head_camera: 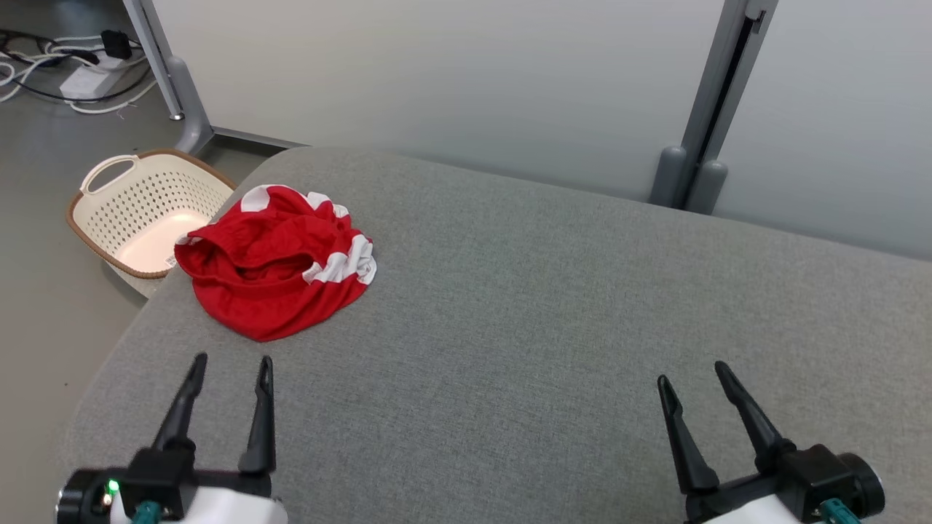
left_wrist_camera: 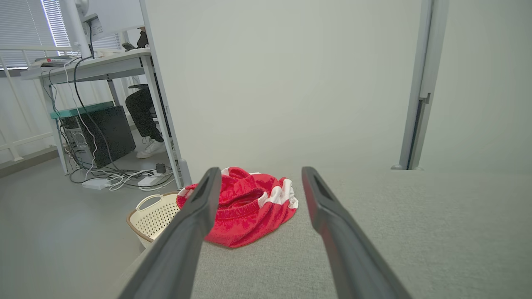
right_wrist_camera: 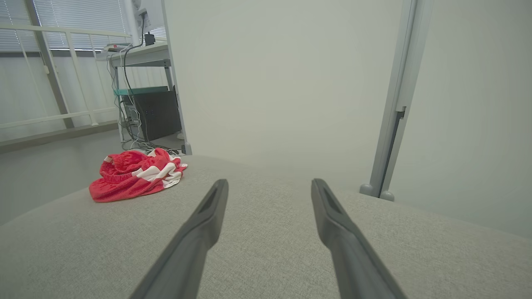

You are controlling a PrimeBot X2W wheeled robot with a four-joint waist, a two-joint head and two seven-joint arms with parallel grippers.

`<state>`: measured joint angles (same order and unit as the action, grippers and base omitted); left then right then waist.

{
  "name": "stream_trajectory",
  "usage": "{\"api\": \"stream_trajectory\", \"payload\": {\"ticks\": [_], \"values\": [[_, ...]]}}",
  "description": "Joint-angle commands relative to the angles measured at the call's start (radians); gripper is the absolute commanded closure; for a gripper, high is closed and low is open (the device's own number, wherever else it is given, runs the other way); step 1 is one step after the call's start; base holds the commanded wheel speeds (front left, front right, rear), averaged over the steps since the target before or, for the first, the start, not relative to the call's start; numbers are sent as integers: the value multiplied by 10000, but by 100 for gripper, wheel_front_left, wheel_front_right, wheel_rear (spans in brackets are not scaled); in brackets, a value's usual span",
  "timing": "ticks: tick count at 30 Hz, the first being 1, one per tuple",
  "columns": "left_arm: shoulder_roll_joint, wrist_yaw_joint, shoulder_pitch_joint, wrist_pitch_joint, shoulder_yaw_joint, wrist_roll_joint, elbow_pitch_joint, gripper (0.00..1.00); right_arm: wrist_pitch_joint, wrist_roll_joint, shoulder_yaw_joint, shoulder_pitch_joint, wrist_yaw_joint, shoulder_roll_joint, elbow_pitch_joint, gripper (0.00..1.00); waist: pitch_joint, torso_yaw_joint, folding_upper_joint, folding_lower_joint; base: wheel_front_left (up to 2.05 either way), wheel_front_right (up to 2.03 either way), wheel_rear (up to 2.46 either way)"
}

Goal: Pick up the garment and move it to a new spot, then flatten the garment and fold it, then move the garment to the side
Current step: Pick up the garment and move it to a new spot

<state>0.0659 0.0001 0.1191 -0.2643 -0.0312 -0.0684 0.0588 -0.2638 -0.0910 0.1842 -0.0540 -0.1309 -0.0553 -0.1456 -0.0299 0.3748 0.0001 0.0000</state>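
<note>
A crumpled red-and-white garment [head_camera: 277,269] lies in a heap near the far left corner of a grey fabric-covered worktop [head_camera: 546,306], its elastic waistband turned up and its white-striped panels bunched toward the far side. The two-armed robot's left gripper [head_camera: 233,359] hangs over the near left part of the worktop, just short of the garment, its two dark fingers spread apart and holding nothing. The right gripper [head_camera: 690,371] hovers above the near right part, well apart from the cloth, its fingers likewise parted and empty. On the floor beside the worktop's left edge, close to the garment's corner, stands a cream perforated laundry basket [head_camera: 149,200] with a brown rim. Pale partition panels [head_camera: 437,73] on grey posts close off the far edge. Beyond them, a power strip and tangled cables [head_camera: 87,76] sit on the floor, and a seated person's dark-trousered legs [left_wrist_camera: 141,112] show under a desk.
</note>
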Motion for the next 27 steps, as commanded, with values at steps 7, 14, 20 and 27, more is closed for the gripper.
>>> {"api": "stream_trajectory", "payload": {"ticks": [7,14,20,27], "values": [[539,-735,-3772,5,698,-515,1498,0,-5,383,50,1258,4,-1156,347,0,2557,-847,-1,0,0,0,0],[1142,-1112,-7682,1496,540,-1070,5372,0,-5,535,-126,2255,4,-2168,668,0,4250,-1223,-1,0,0,0,0],[1748,-1164,-9618,2565,452,-1141,8095,0,-5,554,-99,2819,4,-2466,895,0,4990,-1641,-1,0,0,0,0],[2303,-910,-10477,3396,313,-1001,10120,0,-5,518,-399,2985,4,-2345,1114,0,5402,-1938,-1,0,0,0,0]]}}
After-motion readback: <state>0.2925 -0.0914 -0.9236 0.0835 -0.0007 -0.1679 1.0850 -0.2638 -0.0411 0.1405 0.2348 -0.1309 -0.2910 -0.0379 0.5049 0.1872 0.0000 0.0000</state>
